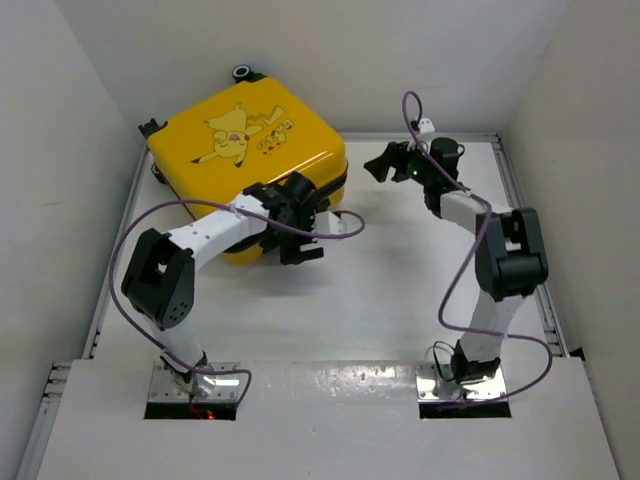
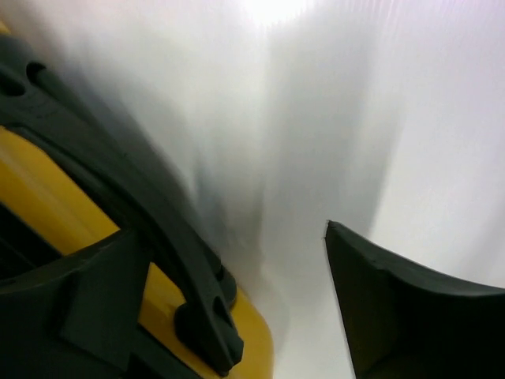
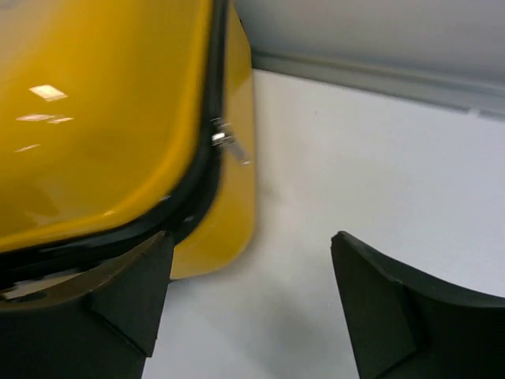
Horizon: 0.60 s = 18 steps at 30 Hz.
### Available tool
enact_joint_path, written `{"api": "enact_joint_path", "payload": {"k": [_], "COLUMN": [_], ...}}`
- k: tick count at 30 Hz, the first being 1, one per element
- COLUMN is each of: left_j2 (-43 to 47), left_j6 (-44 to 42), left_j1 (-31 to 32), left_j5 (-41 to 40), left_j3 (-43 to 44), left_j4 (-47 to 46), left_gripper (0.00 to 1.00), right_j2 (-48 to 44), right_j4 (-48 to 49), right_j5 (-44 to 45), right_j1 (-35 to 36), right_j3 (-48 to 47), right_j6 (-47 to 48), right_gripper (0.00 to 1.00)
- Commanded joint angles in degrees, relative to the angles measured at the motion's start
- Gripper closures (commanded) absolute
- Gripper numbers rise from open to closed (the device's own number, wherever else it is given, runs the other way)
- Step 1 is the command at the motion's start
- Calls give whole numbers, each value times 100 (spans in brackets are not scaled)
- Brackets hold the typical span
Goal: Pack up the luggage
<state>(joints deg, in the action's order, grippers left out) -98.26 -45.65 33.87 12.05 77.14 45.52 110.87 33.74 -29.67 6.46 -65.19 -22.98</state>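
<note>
The luggage (image 1: 240, 140) is a yellow hard-shell suitcase with a Pikachu print. It lies flat and closed at the back left of the table. My left gripper (image 1: 300, 235) is open at its near right side. In the left wrist view the gripper (image 2: 237, 268) stands beside the yellow shell (image 2: 47, 205) and a black handle (image 2: 158, 237), gripping nothing. My right gripper (image 1: 385, 163) is open just right of the suitcase's right corner. In the right wrist view the gripper (image 3: 252, 253) is empty, with the shell (image 3: 102, 118), its black zip seam and a metal zip pull (image 3: 229, 146) to the upper left.
Black wheels (image 1: 243, 72) stick out at the suitcase's far edge. White walls close in the table on the left, back and right. A metal rail (image 1: 525, 200) runs along the right side. Purple cables (image 1: 345, 225) loop off both arms.
</note>
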Motion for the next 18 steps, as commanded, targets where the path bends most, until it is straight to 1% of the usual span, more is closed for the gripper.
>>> {"api": "enact_joint_path", "payload": {"k": [1,2,3,4,5,6,8,9,10,13,14,16,17,18], "left_j2": [606,606,658,659,711,712,625,624,537,474,474,352,351,351], "left_j6": [617,810,1099,1198,1294,1635,2110,2739,3059,3867,3949,4150,4256,4344], "left_j1": [322,322,322,270,270,87,-134,-257,-536,-925,-1056,-1119,-1171,-1172], "left_j5": [-133,-55,-54,-54,-54,-54,-54,-54,85,315,263,79,-209,-334], "left_j3": [1949,2110,2225,2278,2279,2279,2226,2226,2165,1884,1744,1743,1743,1743], "left_j4": [-2495,-2495,-2495,-2417,-2259,-2188,-1978,-1794,-1714,-1660,-1660,-1660,-1660,-1721], "left_gripper": [7,0,0,0,0,0,0,0,0,0,0,0,0,0], "right_j2": [-1100,-1207,-1434,-1645,-1734,-1988,-2095,-2270,-2306,-2570,-2692,-2790,-2860,-2895], "right_j4": [-1391,-1657,-2321,-2545,-2974,-3344,-3802,-4239,-4348,-4595,-4595,-4595,-4587,-4560], "right_j5": [119,137,233,268,347,374,444,549,576,673,673,735,743,752], "right_j1": [84,40,5,-30,-135,-153,-380,-417,-539,-620,-776,-795,-804,-795], "right_j3": [-72,-82,-99,-169,-222,-257,-450,-547,-574,-557,-443,-381,-259,-214], "right_j6": [382,452,505,514,636,689,864,883,927,971,1006,1015,989,997], "right_gripper": [19,16,10,7,3,0,0,0,0,0,0,0,0,0]}}
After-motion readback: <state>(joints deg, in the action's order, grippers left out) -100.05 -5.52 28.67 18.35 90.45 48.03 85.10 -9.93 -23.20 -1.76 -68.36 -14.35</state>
